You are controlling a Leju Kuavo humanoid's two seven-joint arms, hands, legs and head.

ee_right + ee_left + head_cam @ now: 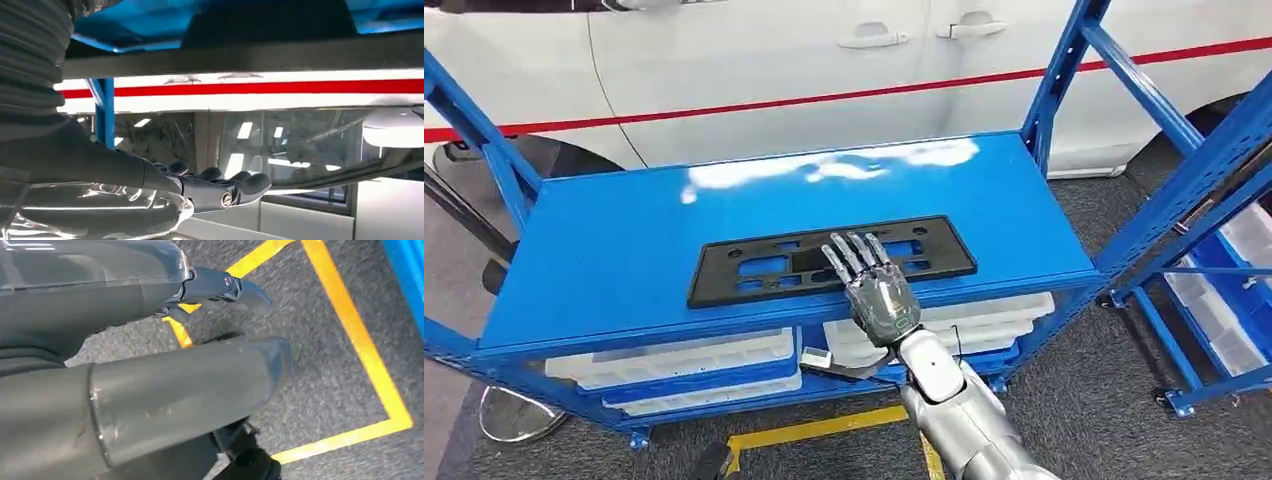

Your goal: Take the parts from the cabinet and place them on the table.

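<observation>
step in hand: as I judged it, the right hand (879,290) was either about to take or had just let go of the black plastic bracket (829,260) on the blue shelf top (624,250); which of the two I could not tell
doing it well: the part was long, thin and flat, so a grasp at its near long edge, close to the middle, would likely keep it level; a hold toward one end would probably let the far end sag or swing; sliding it slightly past the shelf's front lip could give the fingers room underneath (the plate lay flush on the surface)
left hand: the left hand (150,355) hung over grey carpet (330,365) marked with yellow floor tape (350,320); nothing lay in it, though how far its fingers were spread I could not tell
bracket position: it lay flat on the shelf top, lengthwise along the front edge, near the middle
bracket looks: matte black, rectangular, pierced by several cut-outs through which the blue showed; probably light and a little flexible
right hand state: fingers stretched out and apart, laid over the bracket's near edge, palm down; gripping nothing
surroundings: white trays (684,360) sat on the lower shelf; a white car with a red stripe (824,60) stood behind the rack
</observation>
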